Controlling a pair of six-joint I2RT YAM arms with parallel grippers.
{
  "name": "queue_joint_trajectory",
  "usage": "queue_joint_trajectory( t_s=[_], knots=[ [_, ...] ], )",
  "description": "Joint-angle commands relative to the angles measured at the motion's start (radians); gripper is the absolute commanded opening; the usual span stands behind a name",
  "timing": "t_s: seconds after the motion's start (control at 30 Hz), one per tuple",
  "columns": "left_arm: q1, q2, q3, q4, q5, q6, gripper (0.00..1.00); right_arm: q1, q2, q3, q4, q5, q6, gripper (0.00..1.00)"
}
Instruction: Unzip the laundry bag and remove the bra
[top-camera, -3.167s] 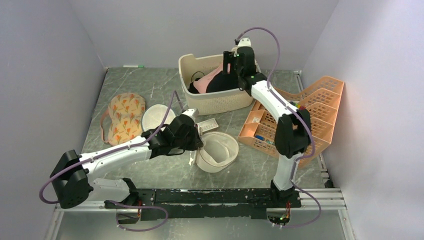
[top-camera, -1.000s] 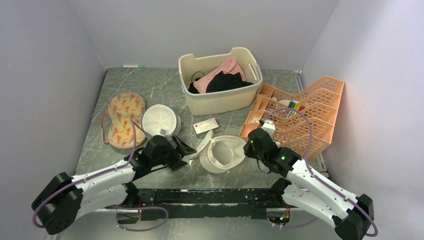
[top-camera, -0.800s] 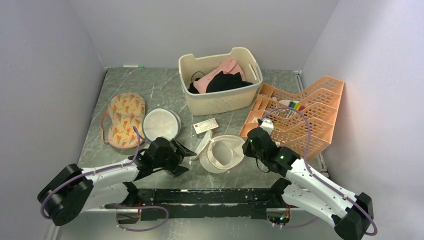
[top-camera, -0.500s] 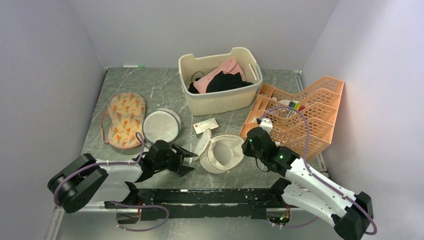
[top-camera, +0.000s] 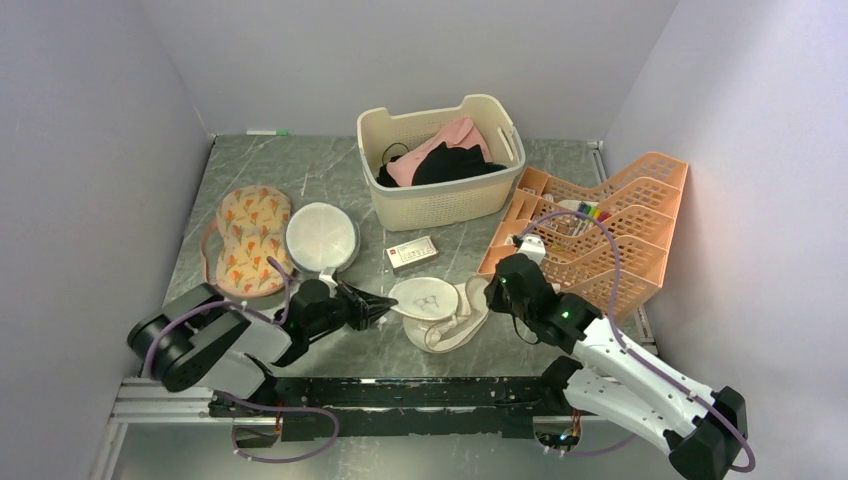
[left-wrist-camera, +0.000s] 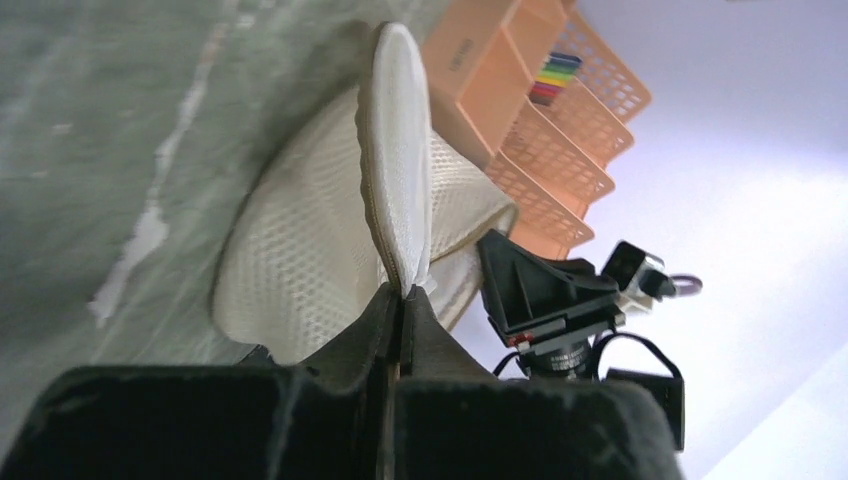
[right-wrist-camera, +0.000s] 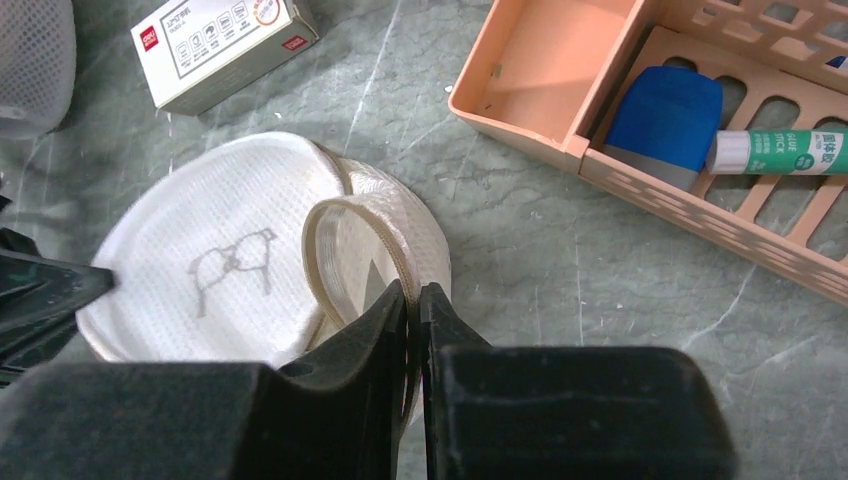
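The laundry bag (top-camera: 440, 318) lies unzipped at the table's front centre. Its round flap (right-wrist-camera: 200, 250) is turned flat, with the black glasses-like mark (top-camera: 426, 298) facing up. My left gripper (top-camera: 380, 302) is shut on the flap's left edge (left-wrist-camera: 398, 200), low over the table. My right gripper (top-camera: 490, 291) is shut on the beige zip rim (right-wrist-camera: 340, 215) of the bag's right side. A floral-patterned bra (top-camera: 248, 240) lies on the table at the left, outside the bag. I cannot make out what is inside the bag.
A plain white round mesh bag (top-camera: 322, 237) sits beside the floral bra. A small white box (top-camera: 411, 252) lies behind the laundry bag. A cream basket (top-camera: 440, 205) with pink and black clothes stands at the back. An orange organiser (top-camera: 640, 200) stands at the right.
My left gripper has shut on the flap's edge and has come down a little. The flap went from standing up to lying flat, mark up. The right gripper moved from the basket to the bag's right side and shut.
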Motion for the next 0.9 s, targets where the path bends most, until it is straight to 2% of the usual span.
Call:
queue_joint_trajectory(
  t_s=[0.0,0.07,0.13,0.2,0.33,0.43,0.57,0.63,0.8,0.87],
  knots=[
    [0.029,-0.153,0.014,-0.045,-0.043,0.164,0.07,0.005,-0.013,0.044,-0.025,0.022,-0.034,0.09],
    [0.043,-0.305,0.066,-0.280,-0.082,0.271,0.07,0.005,-0.022,0.046,-0.029,0.016,-0.041,0.09],
    [0.046,-0.498,0.182,-0.603,-0.161,0.411,0.07,0.005,-0.033,0.042,-0.022,0.007,-0.043,0.08],
    [0.046,-0.611,0.301,-0.851,-0.259,0.576,0.07,0.005,-0.043,0.034,-0.009,-0.007,-0.045,0.08],
    [0.046,-0.719,0.442,-1.079,-0.398,0.800,0.07,0.006,-0.038,0.014,0.055,-0.085,-0.079,0.08],
    [0.047,-0.740,0.525,-1.136,-0.414,0.958,0.07,0.008,0.007,0.019,0.128,-0.209,-0.109,0.08],
    [0.046,-0.773,0.603,-1.176,-0.444,1.175,0.07,0.008,0.053,0.026,0.173,-0.276,-0.122,0.08],
    [0.046,-0.789,0.604,-1.127,-0.407,1.322,0.07,0.007,0.073,0.030,0.197,-0.311,-0.137,0.08],
    [0.046,-0.744,0.617,-1.073,-0.262,1.560,0.07,0.007,0.148,0.088,0.217,-0.372,-0.179,0.09],
    [0.042,-0.724,0.625,-1.062,-0.232,1.625,0.07,0.006,0.164,0.123,0.200,-0.367,-0.198,0.14]
  ],
)
